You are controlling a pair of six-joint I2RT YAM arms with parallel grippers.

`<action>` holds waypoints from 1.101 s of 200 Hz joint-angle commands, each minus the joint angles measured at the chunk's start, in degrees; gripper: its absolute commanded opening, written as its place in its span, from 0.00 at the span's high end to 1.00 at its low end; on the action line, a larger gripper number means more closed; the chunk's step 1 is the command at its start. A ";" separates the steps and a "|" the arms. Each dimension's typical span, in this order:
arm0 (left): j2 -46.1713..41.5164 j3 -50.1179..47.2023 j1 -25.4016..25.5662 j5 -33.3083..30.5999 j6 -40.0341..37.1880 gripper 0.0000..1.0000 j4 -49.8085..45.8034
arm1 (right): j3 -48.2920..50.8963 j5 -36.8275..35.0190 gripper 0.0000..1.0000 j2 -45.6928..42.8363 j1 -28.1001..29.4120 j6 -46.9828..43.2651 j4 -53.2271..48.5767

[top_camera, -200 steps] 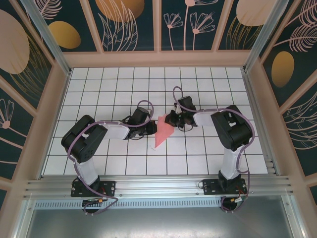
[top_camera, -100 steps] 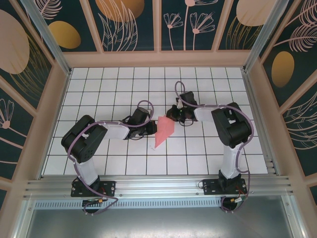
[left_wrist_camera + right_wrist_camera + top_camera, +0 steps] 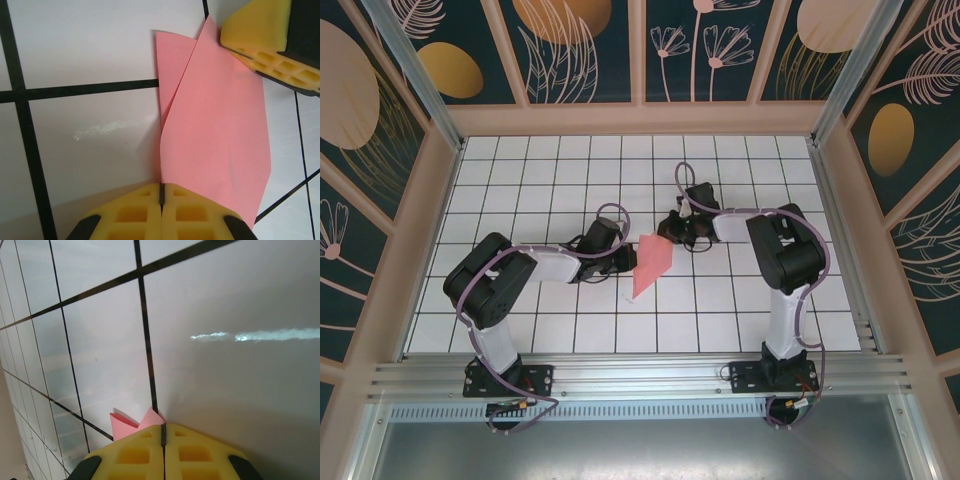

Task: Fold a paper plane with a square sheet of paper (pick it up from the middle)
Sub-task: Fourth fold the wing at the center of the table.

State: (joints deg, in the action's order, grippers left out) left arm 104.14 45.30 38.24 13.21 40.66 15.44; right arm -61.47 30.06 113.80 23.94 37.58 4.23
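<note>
The square sheet of paper (image 3: 653, 262) lies on the white grid table, folded into a long salmon-pink shape whose point faces the near left. My left gripper (image 3: 626, 262) is shut, with its tips at the paper's left folded edge. In the left wrist view the yellow left gripper (image 3: 162, 187) meets the crease of the paper (image 3: 215, 125), and the right gripper's fingers (image 3: 255, 30) rest on the far corner. My right gripper (image 3: 669, 231) is shut too. In the right wrist view two corners of the paper (image 3: 131, 424) peek out beside the shut right gripper (image 3: 163, 427).
The white tiled table (image 3: 540, 170) is boxed in by patterned walls. An aluminium rail (image 3: 640, 375) runs along the near edge, where both arm bases stand. Both forearms lie low over the middle row of tiles.
The right gripper has shifted a little toward the far side at the paper's top corner. The left arm and the paper have stayed put.
</note>
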 commanded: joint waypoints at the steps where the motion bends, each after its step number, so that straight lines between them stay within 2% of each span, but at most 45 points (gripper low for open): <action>1: 4.96 -3.29 0.82 -1.08 -0.83 1.00 -7.80 | -2.19 -1.94 0.93 2.04 -1.99 -2.07 -2.47; 48: 5.12 -3.07 0.87 -0.99 -0.65 1.00 -7.80 | -3.67 -1.79 0.92 3.09 -2.82 -2.24 -3.83; 83: 4.94 -2.64 0.84 -0.99 -0.76 1.00 -8.06 | -0.84 1.36 0.90 -2.95 -2.35 -2.55 -0.98; 113: 5.14 -2.24 0.86 -1.02 -0.67 1.00 -8.04 | 2.58 2.00 0.90 -8.08 0.11 -3.05 -1.28; 142: 5.07 -1.75 0.84 -1.01 -0.84 1.00 -8.32 | 8.62 2.80 0.90 -10.47 3.89 0.33 3.34; 183: 5.16 -1.35 0.87 -0.97 -1.07 1.00 -8.76 | 13.21 2.51 0.91 -9.79 9.35 3.94 7.62; 220: 5.30 -1.48 0.86 -1.00 -1.11 1.00 -8.61 | 15.04 0.44 0.91 -7.18 10.42 4.83 8.04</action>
State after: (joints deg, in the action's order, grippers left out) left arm 104.12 45.45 38.24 13.23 40.66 15.27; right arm -47.59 31.57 104.57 34.30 41.04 9.74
